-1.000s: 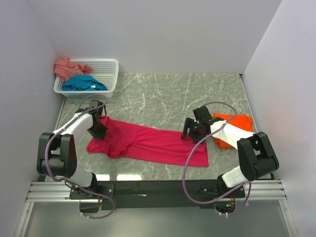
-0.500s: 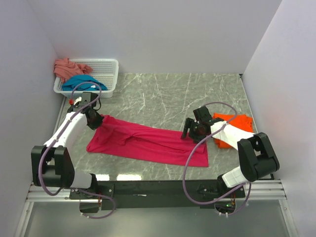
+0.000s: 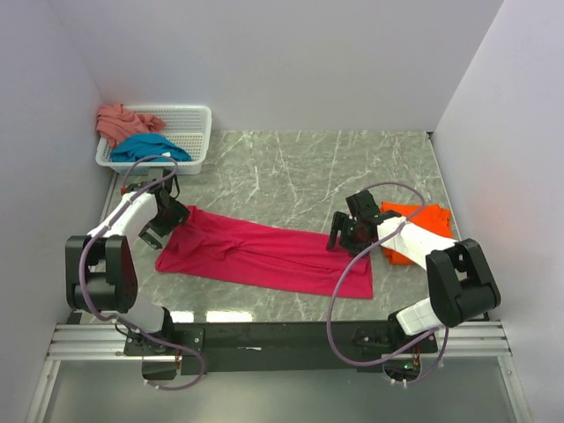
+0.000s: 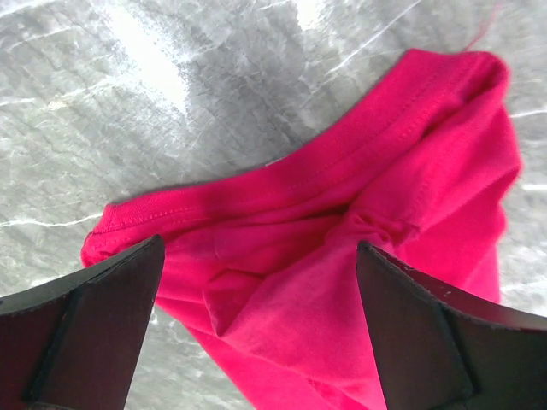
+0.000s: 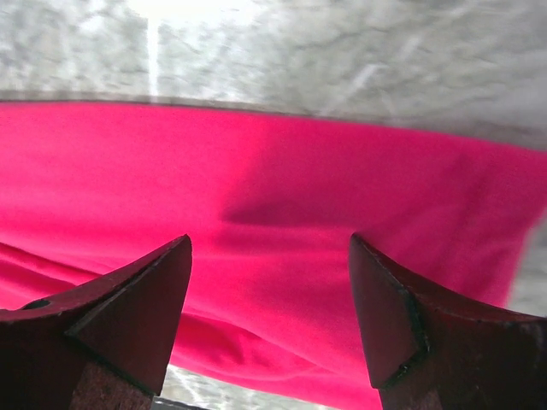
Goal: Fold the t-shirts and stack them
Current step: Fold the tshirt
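The grey marbled table (image 3: 291,167) carried everything. The red shirt (image 3: 264,256) was the largest thing on it, spread as a long, rumpled band across the near middle, from the left side almost to the right.

The left arm (image 3: 123,220) rose from its base at the near left, ran away from the base along the table's left edge, then bent at the wrist back toward the shirt's far left corner. The right arm (image 3: 414,236) rose from the near right and reached leftward, its white link passing over the orange shirt (image 3: 423,216), which lay folded by the right edge, just beside the red shirt's right end.

The white basket (image 3: 189,119) stood at the far left corner. The teal shirt (image 3: 150,148) lay crumpled inside it, and the pink shirt (image 3: 119,122) was bunched over its left rim.

The left gripper (image 4: 258,248) hung above the bunched corner of the red shirt, jaws spread wide, with cloth below them and nothing between them. The right gripper (image 5: 269,242) pointed down at the far edge of the red shirt near its right end, jaws likewise apart above smooth cloth and holding nothing.
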Robot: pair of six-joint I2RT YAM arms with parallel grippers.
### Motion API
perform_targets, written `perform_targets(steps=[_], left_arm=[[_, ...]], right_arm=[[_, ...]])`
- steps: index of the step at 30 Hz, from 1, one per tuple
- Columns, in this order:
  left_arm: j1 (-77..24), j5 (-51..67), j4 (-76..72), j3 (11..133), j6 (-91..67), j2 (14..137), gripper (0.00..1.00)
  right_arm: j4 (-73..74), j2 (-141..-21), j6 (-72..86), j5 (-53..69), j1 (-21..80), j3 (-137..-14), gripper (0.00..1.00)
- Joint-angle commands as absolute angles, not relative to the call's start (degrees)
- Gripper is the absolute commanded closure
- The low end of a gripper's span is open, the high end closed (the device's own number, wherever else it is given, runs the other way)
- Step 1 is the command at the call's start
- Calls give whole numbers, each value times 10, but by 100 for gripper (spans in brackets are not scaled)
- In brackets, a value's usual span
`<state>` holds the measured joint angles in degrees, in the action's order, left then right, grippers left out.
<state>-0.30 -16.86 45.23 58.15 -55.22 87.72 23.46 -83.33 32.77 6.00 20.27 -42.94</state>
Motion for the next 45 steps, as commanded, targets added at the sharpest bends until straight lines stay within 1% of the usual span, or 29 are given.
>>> perform_targets(steps=[1,5,9,14,19,25,28,30,31,32,33,34,35,36,37,38,39,40,41,42,43,45], left_arm=[[-2,-178,473,607,-564,836,0],[-3,-138,467,605,-554,791,1],[-29,-57,425,593,-538,781,1],[-83,-8,358,581,-525,845,1],[-90,24,321,569,-514,948,0],[-111,2,313,591,-511,1040,1],[-141,-15,327,647,-505,1091,1],[-166,-22,331,713,-497,1124,0],[-173,-21,342,742,-491,1165,1],[-187,-20,349,811,-483,1188,0],[-195,-18,354,848,-475,1212,1],[-203,-21,362,887,-470,1262,1],[-219,-23,382,972,-458,1288,1],[-228,-21,388,1017,-447,1315,1],[-235,-20,398,1066,-438,1372,1],[-247,-16,428,1170,-426,1403,1],[-250,-9,441,1222,-420,1433,1],[-254,6,459,1276,-419,1490,1],[-257,18,465,1356,-421,1513,1],[-258,37,436,1375,-421,1531,1],[-258,46,407,1378,-427,1544,1],[-258,81,333,1351,-460,1542,1]], right_arm=[[278,-804,301,31,196,-426,19],[279,-785,287,42,198,-445,19],[253,-786,283,78,200,-453,19],[229,-825,289,91,207,-468,19],[214,-858,295,95,211,-474,19],[213,-860,300,102,214,-425,19],[219,-844,301,112,218,-388,19],[226,-825,301,125,228,-362,19],[230,-818,302,131,244,-355,19],[235,-803,303,140,256,-343,19],[239,-795,305,148,268,-336,19],[241,-788,308,155,285,-330,19],[241,-776,311,164,319,-320,19],[237,-772,315,190,342,-316,19],[236,-768,316,204,362,-313,19],[232,-763,318,220,406,-309,19],[230,-761,322,244,428,-308,19],[217,-759,321,264,447,-306,19],[206,-757,320,281,471,-304,19],[193,-758,319,297,504,-306,19],[166,-758,310,339,522,-308,19],[174,-756,302,334,558,-332,19]])
